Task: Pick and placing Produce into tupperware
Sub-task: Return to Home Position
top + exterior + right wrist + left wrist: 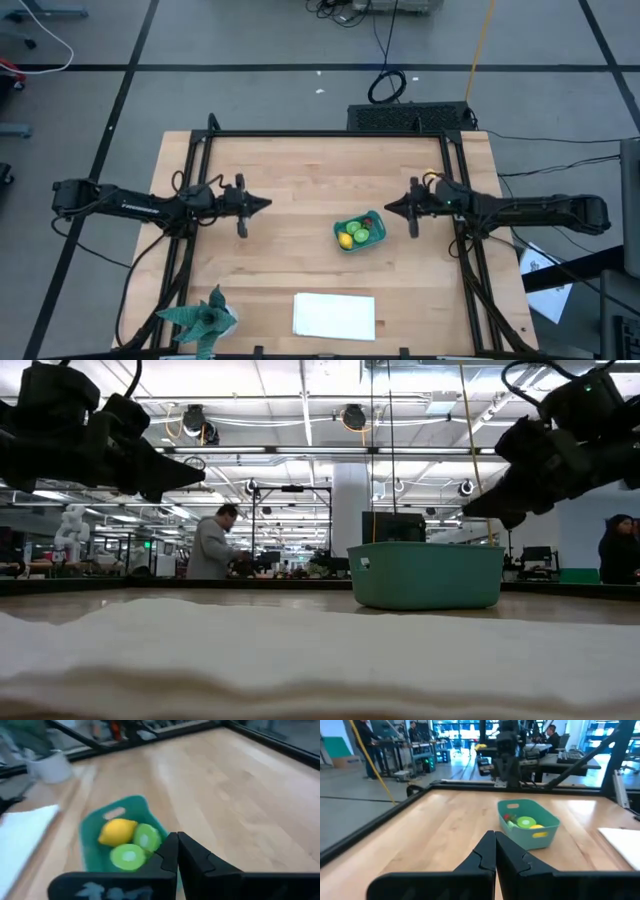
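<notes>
**Produce in the tub, both claws clenched and empty**

Produce: a yellow lemon (346, 239), two green round pieces (361, 234) and a small dark red piece (371, 220) lie together inside the teal tub (338, 229). The tub stands on the wooden desk (300, 170), right of its middle. Left claw (266, 204): clenched, fingers pressed tip to tip with nothing between them. It is raised above the desk's left half, pointing toward the tub and well apart from it. Right claw (387, 208): likewise clenched and empty, raised near the tub's right end. In the high view, a white sheet (335, 315) lies below the tub. A green spiky potted plant (200, 320) stands at the lower left corner.
</notes>
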